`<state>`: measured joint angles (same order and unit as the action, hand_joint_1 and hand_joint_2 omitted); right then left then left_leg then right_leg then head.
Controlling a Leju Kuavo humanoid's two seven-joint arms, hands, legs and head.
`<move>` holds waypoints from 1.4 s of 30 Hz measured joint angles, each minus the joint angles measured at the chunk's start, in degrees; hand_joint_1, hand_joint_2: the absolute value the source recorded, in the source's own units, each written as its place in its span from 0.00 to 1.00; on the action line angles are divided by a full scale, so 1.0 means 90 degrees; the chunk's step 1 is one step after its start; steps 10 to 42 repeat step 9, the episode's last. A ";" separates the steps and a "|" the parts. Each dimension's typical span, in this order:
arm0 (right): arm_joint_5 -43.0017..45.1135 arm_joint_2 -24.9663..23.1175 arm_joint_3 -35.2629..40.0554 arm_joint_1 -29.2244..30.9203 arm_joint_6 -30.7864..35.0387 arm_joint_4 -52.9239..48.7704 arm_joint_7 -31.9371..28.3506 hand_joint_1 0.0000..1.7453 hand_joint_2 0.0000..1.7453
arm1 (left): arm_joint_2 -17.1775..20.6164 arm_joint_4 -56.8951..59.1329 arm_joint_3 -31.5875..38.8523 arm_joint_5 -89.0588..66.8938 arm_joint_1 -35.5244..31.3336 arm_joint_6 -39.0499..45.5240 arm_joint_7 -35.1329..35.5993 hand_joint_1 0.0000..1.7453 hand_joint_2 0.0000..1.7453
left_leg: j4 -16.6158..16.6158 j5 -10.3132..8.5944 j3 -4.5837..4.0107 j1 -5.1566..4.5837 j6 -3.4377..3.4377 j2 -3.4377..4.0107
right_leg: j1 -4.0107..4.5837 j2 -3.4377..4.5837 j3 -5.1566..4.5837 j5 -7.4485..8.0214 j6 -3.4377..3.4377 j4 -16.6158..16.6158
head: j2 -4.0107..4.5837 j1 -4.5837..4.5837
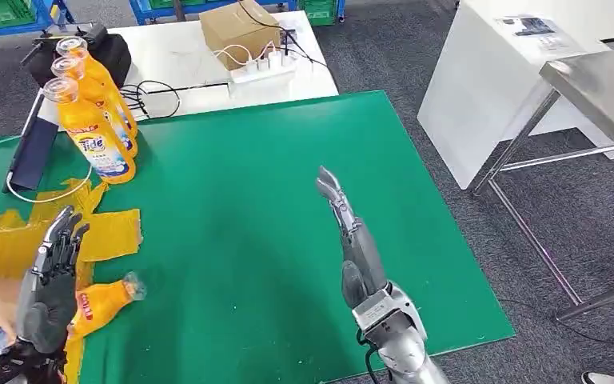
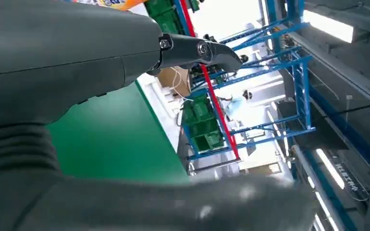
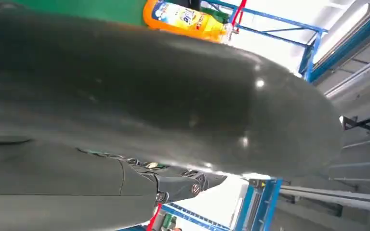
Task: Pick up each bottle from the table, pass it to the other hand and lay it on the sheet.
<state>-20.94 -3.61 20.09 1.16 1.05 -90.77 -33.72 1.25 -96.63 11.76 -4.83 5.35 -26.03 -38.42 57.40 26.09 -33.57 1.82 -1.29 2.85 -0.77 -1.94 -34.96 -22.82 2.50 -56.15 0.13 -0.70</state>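
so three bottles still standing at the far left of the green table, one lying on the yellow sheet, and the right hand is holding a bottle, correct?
Not quite. In the head view the right hand holds nothing; its fingers are stretched out over the green table. The rest stands: three upright bottles at the far left, and one lying bottle on the yellow sheet, by the left hand.

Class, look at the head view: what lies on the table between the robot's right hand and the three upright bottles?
Bare green table top and nothing else lies between the right hand and the upright bottles.
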 measured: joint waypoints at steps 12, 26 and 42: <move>-0.0170 -0.0148 -0.0092 -0.0349 0.0469 -0.0593 -0.0401 0.00 0.00 | -0.0318 -0.0544 -0.0083 -0.0017 0.0274 0.0136 0.0007 0.00 0.00 | 0.0000 0.0002 -0.0002 -0.0001 0.0001 0.0000 | -0.0001 0.0000 -0.0001 -0.0003 0.0004 0.0002 | 0.0000 0.0000; -0.0170 -0.0148 -0.0092 -0.0349 0.0469 -0.0593 -0.0401 0.00 0.00 | -0.0318 -0.0544 -0.0083 -0.0017 0.0274 0.0136 0.0007 0.00 0.00 | 0.0000 0.0002 -0.0002 -0.0001 0.0001 0.0000 | -0.0001 0.0000 -0.0001 -0.0003 0.0004 0.0002 | 0.0000 0.0000; -0.0170 -0.0148 -0.0092 -0.0349 0.0469 -0.0593 -0.0401 0.00 0.00 | -0.0318 -0.0544 -0.0083 -0.0017 0.0274 0.0136 0.0007 0.00 0.00 | 0.0000 0.0002 -0.0002 -0.0001 0.0001 0.0000 | -0.0001 0.0000 -0.0001 -0.0003 0.0004 0.0002 | 0.0000 0.0000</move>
